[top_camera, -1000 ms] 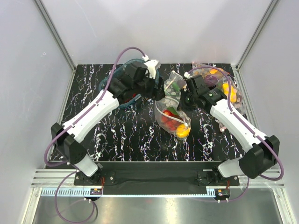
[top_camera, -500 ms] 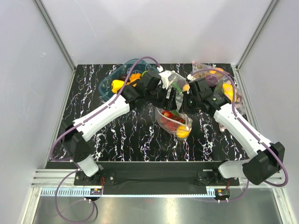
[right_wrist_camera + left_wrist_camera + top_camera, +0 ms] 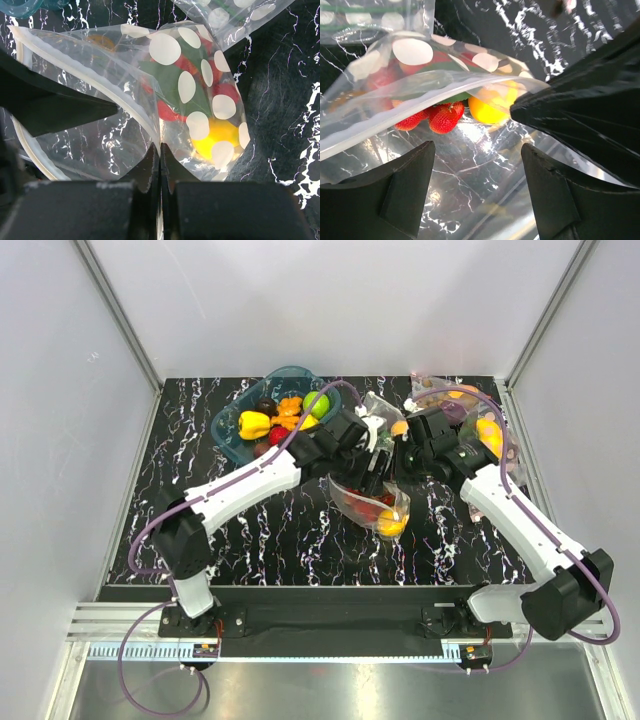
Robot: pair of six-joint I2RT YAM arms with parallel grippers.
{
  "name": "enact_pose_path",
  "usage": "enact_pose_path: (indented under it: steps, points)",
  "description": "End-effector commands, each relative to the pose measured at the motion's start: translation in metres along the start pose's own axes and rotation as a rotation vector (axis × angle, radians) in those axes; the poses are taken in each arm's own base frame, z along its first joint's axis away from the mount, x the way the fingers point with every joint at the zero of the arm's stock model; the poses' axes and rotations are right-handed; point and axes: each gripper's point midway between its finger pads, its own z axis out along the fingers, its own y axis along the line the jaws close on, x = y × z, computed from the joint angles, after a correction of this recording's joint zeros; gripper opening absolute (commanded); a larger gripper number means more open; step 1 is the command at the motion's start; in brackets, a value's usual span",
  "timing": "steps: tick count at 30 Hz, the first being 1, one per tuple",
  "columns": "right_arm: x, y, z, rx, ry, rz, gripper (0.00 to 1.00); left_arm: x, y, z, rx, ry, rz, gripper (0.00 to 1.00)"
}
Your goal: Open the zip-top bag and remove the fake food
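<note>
The zip-top bag (image 3: 362,502), clear with white dots, lies mid-table with its mouth held open. Inside it are a red berry cluster with green leaves (image 3: 442,117) and a small yellow-orange fruit (image 3: 487,107), which also shows in the right wrist view (image 3: 220,137). My right gripper (image 3: 399,468) is shut on the bag's upper rim (image 3: 150,122) and holds it up. My left gripper (image 3: 372,470) is open and empty, its fingers (image 3: 405,185) inside the bag's mouth just short of the berries. A yellow bell pepper (image 3: 253,424) and a dark plum (image 3: 266,406) lie in the teal tub.
The teal tub (image 3: 228,435) stands at the back left and also holds a lime-green apple (image 3: 317,403) and orange pieces. A second dotted bag (image 3: 378,412) lies behind the grippers. More bagged items (image 3: 492,438) sit at the right edge.
My left arm has swung right from over the tub, and its open gripper has gone into the bag's mouth. The tub's contents are now uncovered. The right gripper keeps its hold.
</note>
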Motion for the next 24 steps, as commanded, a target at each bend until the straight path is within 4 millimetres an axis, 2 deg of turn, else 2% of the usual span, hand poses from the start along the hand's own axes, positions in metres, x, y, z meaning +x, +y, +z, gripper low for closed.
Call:
enact_pose_path:
  steps: [1, 7, 15, 19, 24]
  points:
    - [-0.005, 0.0, -0.01, 0.007, -0.052, 0.004, 0.0, -0.002, 0.013, 0.01, -0.08, -0.021, 0.019, 0.74]
    - [0.0, -0.003, -0.009, 0.013, -0.044, 0.017, 0.0, -0.002, 0.02, 0.023, -0.091, -0.043, 0.049, 0.75]
    - [-0.002, -0.004, -0.008, 0.021, -0.048, 0.016, 0.0, 0.023, 0.03, 0.046, -0.074, -0.003, 0.073, 0.75]
    - [0.0, -0.005, -0.007, 0.026, -0.041, 0.022, 0.0, 0.021, 0.028, 0.056, -0.046, -0.038, 0.082, 0.75]
    - [0.003, -0.008, -0.002, 0.031, -0.028, 0.031, 0.0, 0.033, 0.037, 0.075, -0.061, 0.006, 0.099, 0.75]
